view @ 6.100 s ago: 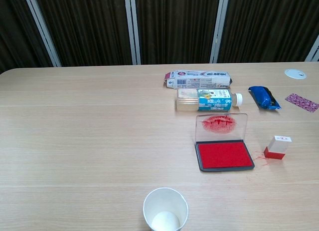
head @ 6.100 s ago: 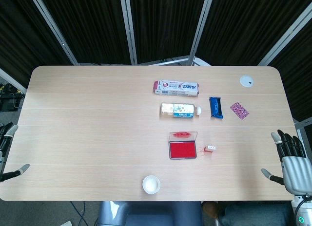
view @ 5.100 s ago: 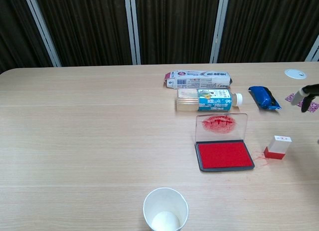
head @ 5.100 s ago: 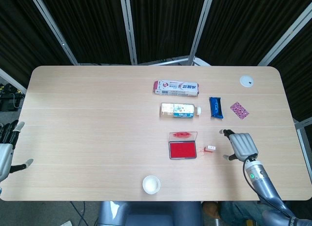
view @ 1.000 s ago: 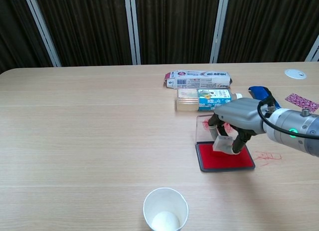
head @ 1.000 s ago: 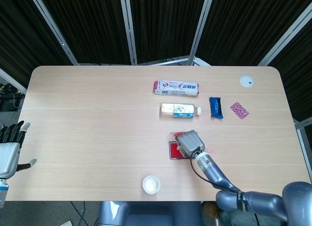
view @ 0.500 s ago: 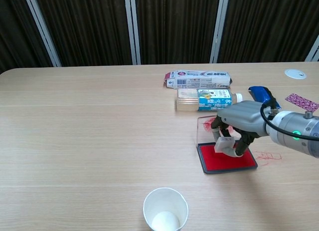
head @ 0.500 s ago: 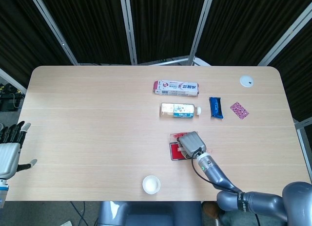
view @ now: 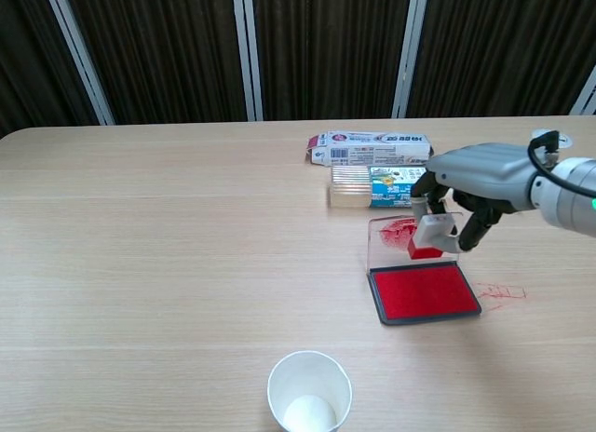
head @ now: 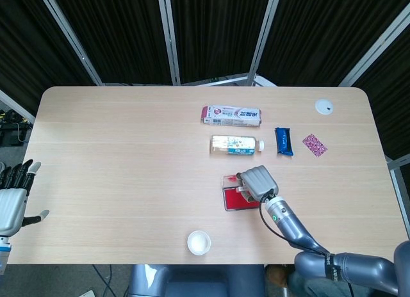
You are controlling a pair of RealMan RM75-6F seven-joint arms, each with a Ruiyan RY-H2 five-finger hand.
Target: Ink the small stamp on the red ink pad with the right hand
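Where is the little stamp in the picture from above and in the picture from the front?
Head view: the little stamp barely peeks out under the right hand, over the ink pad's far edge.
Chest view: the stamp is held by the right hand, lifted above the ink pad.
Shared landmark: the red ink pad with its open clear lid.

Table with ink pad, cup

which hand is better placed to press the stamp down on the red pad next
The right hand. It already holds the small stamp just above the red ink pad. The left hand sits off the far left table edge, open and holding nothing.
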